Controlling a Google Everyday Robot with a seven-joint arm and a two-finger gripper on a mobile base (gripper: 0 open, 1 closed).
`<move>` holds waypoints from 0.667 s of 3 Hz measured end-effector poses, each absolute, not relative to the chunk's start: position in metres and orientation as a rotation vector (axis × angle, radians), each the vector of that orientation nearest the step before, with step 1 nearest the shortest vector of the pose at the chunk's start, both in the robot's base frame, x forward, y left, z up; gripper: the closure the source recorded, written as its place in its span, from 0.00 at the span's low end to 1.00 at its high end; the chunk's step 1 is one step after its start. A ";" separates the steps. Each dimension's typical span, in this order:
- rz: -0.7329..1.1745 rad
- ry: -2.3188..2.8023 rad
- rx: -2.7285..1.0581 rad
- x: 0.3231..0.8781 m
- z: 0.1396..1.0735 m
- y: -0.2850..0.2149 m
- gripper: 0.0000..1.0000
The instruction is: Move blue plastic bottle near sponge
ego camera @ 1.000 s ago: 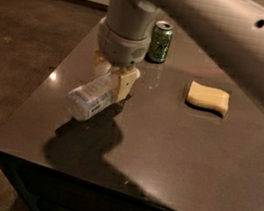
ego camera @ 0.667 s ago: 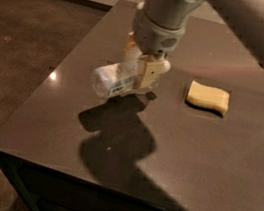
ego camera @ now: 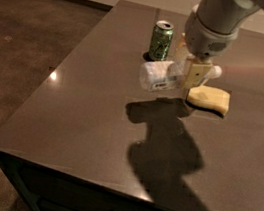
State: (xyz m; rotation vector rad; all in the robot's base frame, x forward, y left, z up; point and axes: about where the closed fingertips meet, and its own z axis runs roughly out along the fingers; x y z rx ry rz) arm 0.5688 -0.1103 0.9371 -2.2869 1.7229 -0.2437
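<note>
My gripper [ego camera: 188,67] hangs over the middle of the dark table, shut on the blue plastic bottle [ego camera: 161,76]. The bottle lies sideways in the fingers [ego camera: 196,74], held above the tabletop, with its base pointing left and its white cap end [ego camera: 216,71] pointing right. The pale yellow sponge [ego camera: 209,99] lies flat on the table just right of and below the bottle, partly behind the gripper's finger.
A green soda can [ego camera: 161,41] stands upright behind and left of the bottle. The dark table [ego camera: 84,119] has its left edge and front edge close by, with brown floor [ego camera: 13,56] beyond. My arm's shadow [ego camera: 165,149] falls on the table in front.
My gripper has carried the bottle to the right across the table, from the left-centre to just beside the sponge. The can and the sponge have not moved.
</note>
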 end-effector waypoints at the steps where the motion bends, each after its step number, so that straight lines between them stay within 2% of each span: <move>1: -0.293 1.862 -2.243 0.557 0.928 -0.162 1.00; 2: -0.310 1.959 -2.216 0.539 0.919 -0.201 1.00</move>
